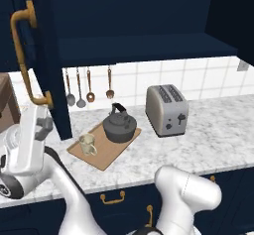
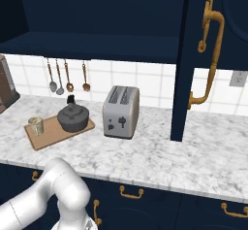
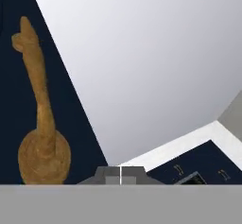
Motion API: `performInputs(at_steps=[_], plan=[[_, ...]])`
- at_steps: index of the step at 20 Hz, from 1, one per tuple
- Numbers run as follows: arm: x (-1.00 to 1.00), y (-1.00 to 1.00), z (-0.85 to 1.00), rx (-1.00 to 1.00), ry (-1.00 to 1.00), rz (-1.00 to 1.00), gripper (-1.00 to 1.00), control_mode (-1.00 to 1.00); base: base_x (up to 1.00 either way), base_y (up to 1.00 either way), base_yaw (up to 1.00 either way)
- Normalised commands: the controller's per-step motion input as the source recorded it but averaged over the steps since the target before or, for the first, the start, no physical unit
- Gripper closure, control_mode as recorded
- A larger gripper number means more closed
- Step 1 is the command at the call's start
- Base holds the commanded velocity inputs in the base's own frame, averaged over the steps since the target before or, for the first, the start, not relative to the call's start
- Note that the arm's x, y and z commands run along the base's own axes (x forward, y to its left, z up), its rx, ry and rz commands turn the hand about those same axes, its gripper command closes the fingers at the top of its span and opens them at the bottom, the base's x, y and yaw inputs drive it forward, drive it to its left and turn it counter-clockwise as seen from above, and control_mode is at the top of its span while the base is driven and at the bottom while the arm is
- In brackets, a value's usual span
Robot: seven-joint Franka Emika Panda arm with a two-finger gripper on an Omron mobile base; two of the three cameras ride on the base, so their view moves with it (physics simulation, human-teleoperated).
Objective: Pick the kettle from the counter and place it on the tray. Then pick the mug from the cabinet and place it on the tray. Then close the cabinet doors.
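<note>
While the claw sits pinched closed, empty, just beside the brass handle of the open navy cabinet door, squat dark grey kettle and beige mug rest on the wooden tray, on the marbled bench below, right of the claw.

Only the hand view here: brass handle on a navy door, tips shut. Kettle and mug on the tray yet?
Observer: Yes. The kettle and the mug both stand on the tray, side by side.
Operator: Cabinet doors?
Observer: Both open. The left door and the right door swing out over the counter.
Operator: Where's the hand on that left door?
Observer: The left base view shows the gripper just under the lower end of that door's brass handle. I cannot tell whether it touches.
</note>
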Motion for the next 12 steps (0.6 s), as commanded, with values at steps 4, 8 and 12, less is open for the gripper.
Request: performInputs(at_steps=[4, 8, 12], plan=[[-0.08, -0.8, 0.35, 0.16, 0.31, 0.0, 1.0, -1.0, 0.0, 0.0, 0.0], [0.3, -0.56, 0.28, 0.16, 0.47, 0.0, 1.0, -1.0, 0.0, 0.0, 0.0], [0.77, -0.45, -0.03, 0.17, 0.32, 0.0, 1.0, -1.0, 0.0, 0.0, 0.0]])
